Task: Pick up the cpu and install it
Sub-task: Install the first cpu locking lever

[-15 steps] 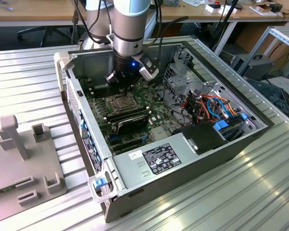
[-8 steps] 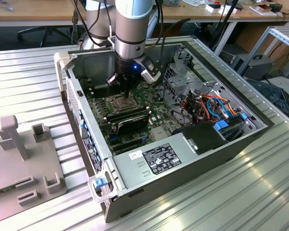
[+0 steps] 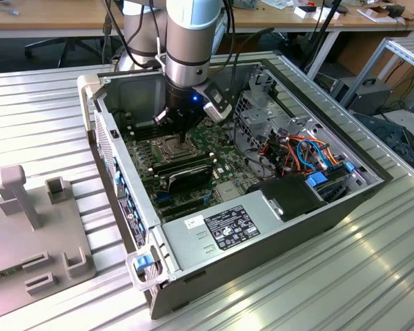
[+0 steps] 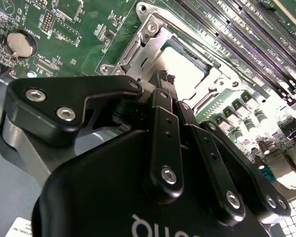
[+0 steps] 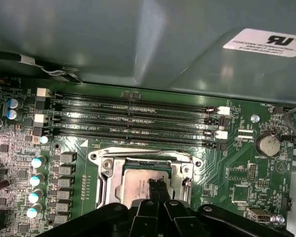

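Cpu (image 5: pixel 138 187) lies flat in the socket (image 5: pixel 144 173) on the motherboard (image 5: pixel 241 173) inside the open case (image 3: pixel 276 234), which rests on the bench (image 3: pixel 41 110). My jaws (image 5: pixel 156 186) are pressed together, tips just above or touching its pale face, probably to seat it; I cannot tell which

A ribbed aluminium table (image 3: pixel 41 103) bears the open computer case (image 3: pixel 276 227), which serves as landmark here. On the exterior view's left of the case lies a grey fixture plate (image 3: pixel 34 241) with upright blocks. Behind the case runs a long wooden desk (image 3: pixel 48 17) strewn with small items, dark floor showing beneath it. On the exterior view's right of the case stands a metal frame (image 3: pixel 393 52), with dark boxes and cables near it. Light glints on the table's ribs just before the case.
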You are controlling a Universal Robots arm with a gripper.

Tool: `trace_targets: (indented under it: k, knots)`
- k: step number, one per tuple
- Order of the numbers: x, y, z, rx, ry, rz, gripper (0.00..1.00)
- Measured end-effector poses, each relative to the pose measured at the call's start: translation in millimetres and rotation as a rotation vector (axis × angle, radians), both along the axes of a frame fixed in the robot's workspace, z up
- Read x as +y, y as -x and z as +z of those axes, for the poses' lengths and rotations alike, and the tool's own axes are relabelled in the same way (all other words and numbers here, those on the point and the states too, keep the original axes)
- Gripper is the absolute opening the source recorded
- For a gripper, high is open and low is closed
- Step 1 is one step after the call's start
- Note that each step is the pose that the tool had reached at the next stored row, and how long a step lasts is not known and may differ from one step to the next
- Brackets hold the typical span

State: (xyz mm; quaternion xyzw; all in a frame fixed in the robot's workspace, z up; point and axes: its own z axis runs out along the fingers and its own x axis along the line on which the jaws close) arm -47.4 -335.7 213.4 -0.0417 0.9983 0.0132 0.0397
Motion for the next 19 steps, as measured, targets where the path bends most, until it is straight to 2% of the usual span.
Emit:
trace_targets:
  k: [2,3,10,15,19]
  knots:
    - [0.0,-0.3,-0.4,0.0282,0.0010,0.000,0.11]
    - [0.0,-0.4,-0.5,0.0394,0.0013,0.000,0.11]
    - [-0.1,-0.4,0.1,0.0420,0.0022,0.000,0.11]
    - [-5.2,-0.4,1.3,0.0420,0.0031,0.000,0.11]
    - [-5.7,-0.4,1.8,0.0419,0.0029,0.000,0.11]
